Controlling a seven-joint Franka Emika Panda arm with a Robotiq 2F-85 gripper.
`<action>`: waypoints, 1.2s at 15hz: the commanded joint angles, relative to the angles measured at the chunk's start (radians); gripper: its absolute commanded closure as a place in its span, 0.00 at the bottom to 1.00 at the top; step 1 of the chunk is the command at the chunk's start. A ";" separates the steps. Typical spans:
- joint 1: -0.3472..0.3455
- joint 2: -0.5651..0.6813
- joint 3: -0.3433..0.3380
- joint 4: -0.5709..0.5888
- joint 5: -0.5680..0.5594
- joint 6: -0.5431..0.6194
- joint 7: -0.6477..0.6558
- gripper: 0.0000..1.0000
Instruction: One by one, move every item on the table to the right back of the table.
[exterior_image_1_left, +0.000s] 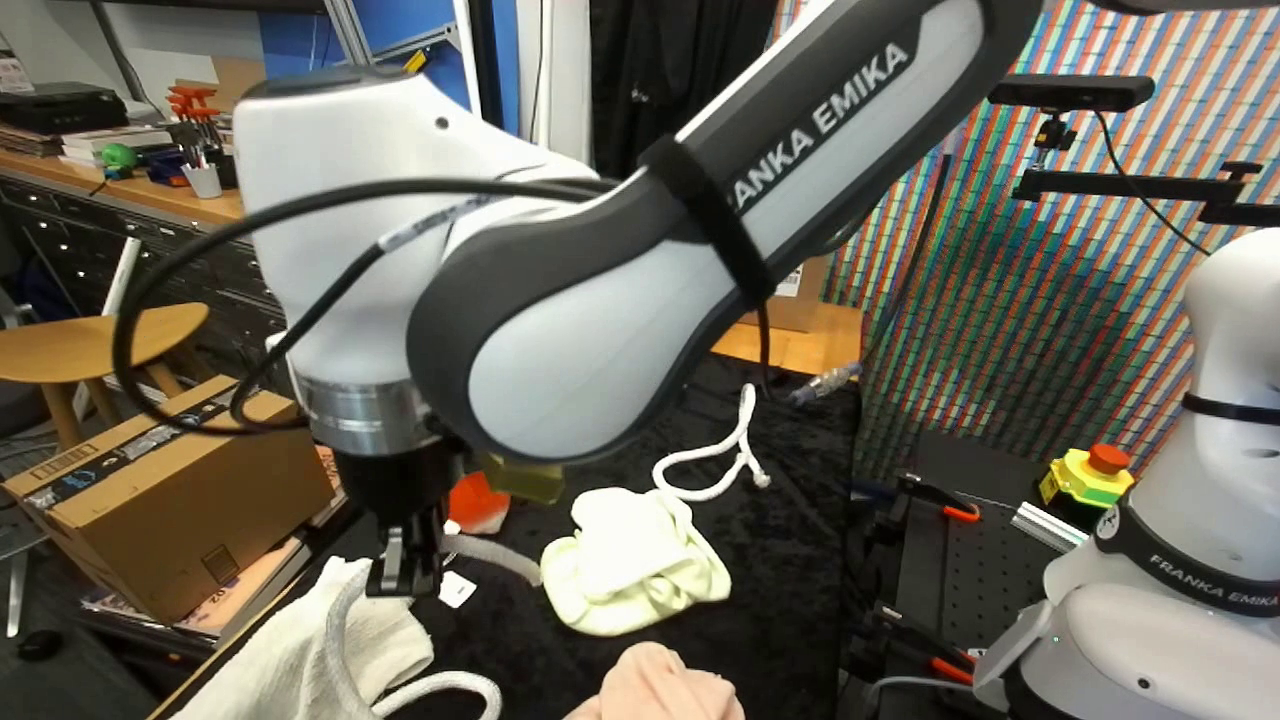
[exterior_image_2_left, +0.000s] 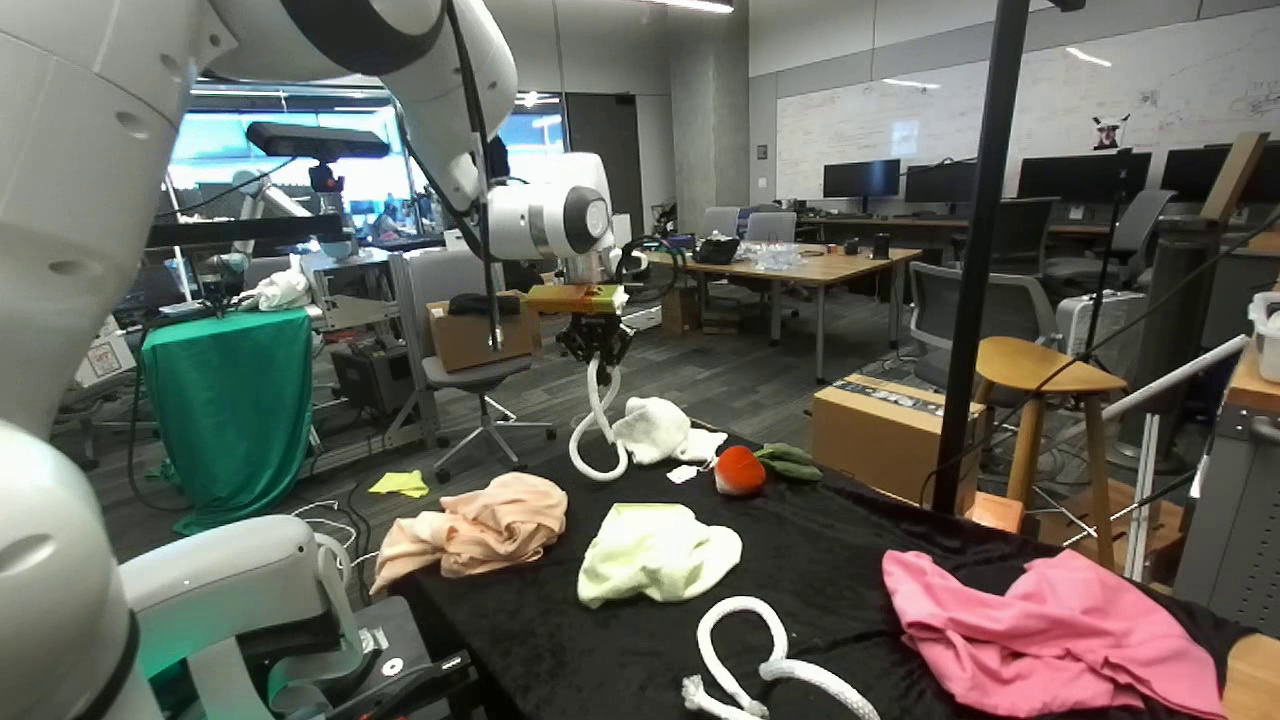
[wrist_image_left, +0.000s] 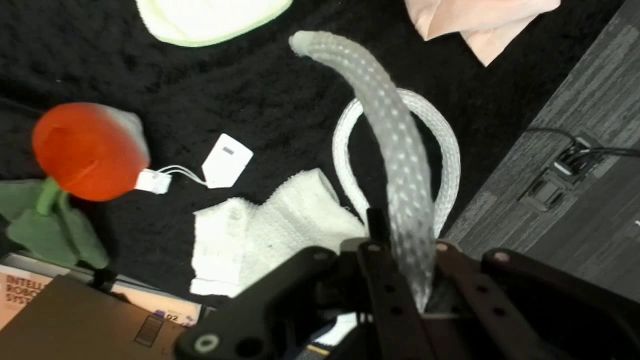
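Below tool (exterior_image_2_left: 603, 374): gripped white rope (wrist_image_left: 401, 145), braided, looped.

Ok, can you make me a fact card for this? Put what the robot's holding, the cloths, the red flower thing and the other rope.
Gripper: shut on a white rope
How it hangs: in a loop below the gripper; can't tell if it touches the black table
Cloths: pink cloth, pale yellow cloth, peach cloth, white cloth, all on the table
Red flower thing: green leaves, white tag beside it
Other rope: white, looped, lying on the table
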 joint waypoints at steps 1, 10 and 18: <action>-0.039 -0.173 -0.030 -0.126 -0.013 0.061 0.097 0.90; -0.187 -0.456 -0.081 -0.279 -0.010 0.102 0.282 0.89; -0.334 -0.571 -0.105 -0.301 -0.052 0.112 0.526 0.90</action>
